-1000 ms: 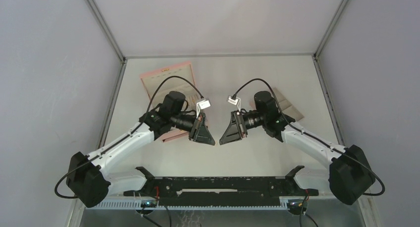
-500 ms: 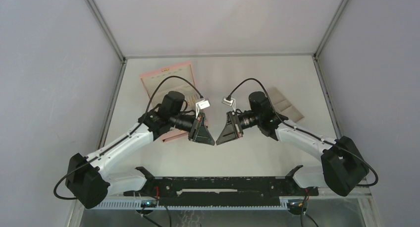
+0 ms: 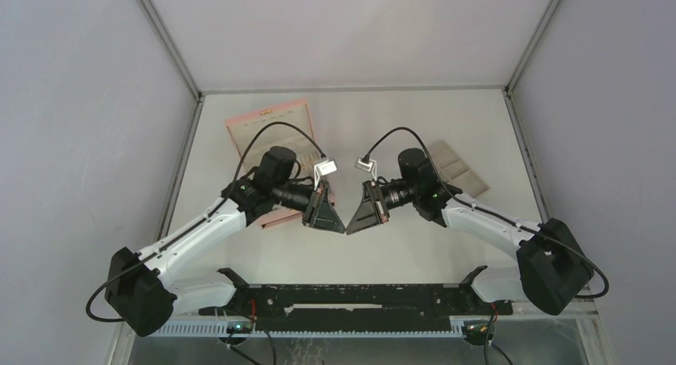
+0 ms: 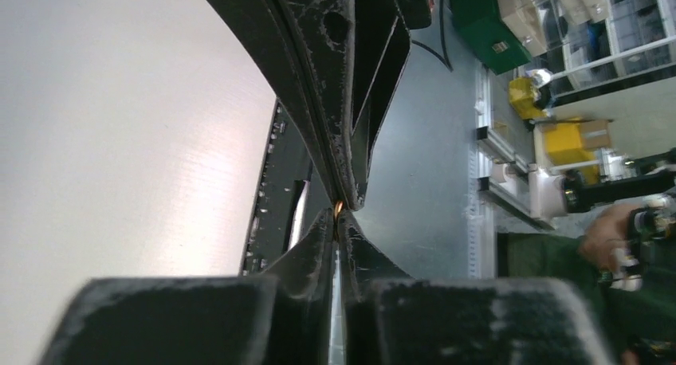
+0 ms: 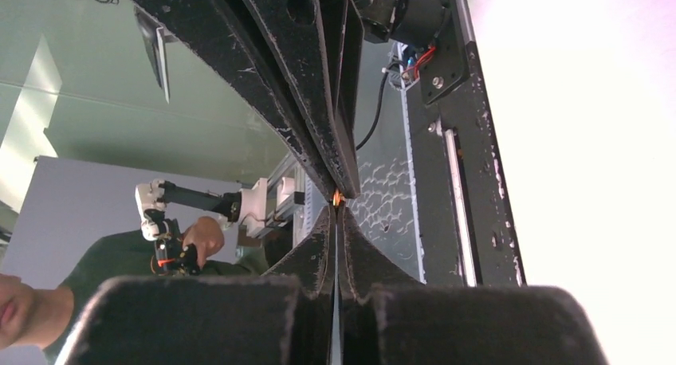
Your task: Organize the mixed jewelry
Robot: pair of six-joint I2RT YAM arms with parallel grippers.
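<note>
Left gripper (image 3: 341, 229) and right gripper (image 3: 351, 229), both pinched shut, meet tip to tip above the table (image 3: 375, 118). A pink box (image 3: 267, 119) lies behind the left arm, a beige tray (image 3: 458, 167) behind the right. A tiny copper ring (image 4: 338, 209) sits clamped where the tips touch.

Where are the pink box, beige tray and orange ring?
pink box (image 3: 269, 119): top view, its uncovered far end.
beige tray (image 3: 462, 170): top view, its uncovered part.
orange ring (image 4: 339, 210): left wrist view, its glinting edge.
</note>
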